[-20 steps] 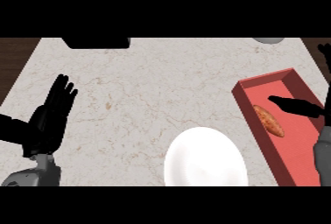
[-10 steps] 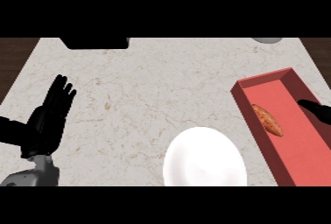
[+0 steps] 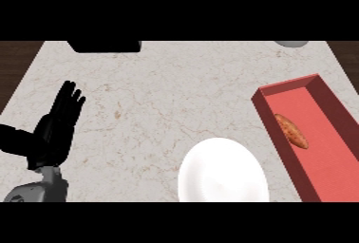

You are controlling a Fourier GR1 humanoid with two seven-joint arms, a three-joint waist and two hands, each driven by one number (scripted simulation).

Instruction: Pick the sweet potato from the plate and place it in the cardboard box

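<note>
The orange-brown sweet potato [image 3: 291, 131] lies inside the red box [image 3: 335, 167], close to its left wall, at the counter's right side. A white plate [image 3: 223, 172] sits bare near the front edge, left of the box. My left hand [image 3: 56, 128] rests open at the left edge with its fingers pointing up, far from the plate and the box. My right hand does not show in the head view.
A black object [image 3: 105, 46] stands at the counter's far edge, left of centre. A pale grey round thing [image 3: 291, 43] peeks in at the far right. Dark wood [image 3: 14, 61] borders the marble top on the left.
My right hand, which hovered over the box beside the sweet potato, has drawn back to the right and left the view. The sweet potato stays in the box.
</note>
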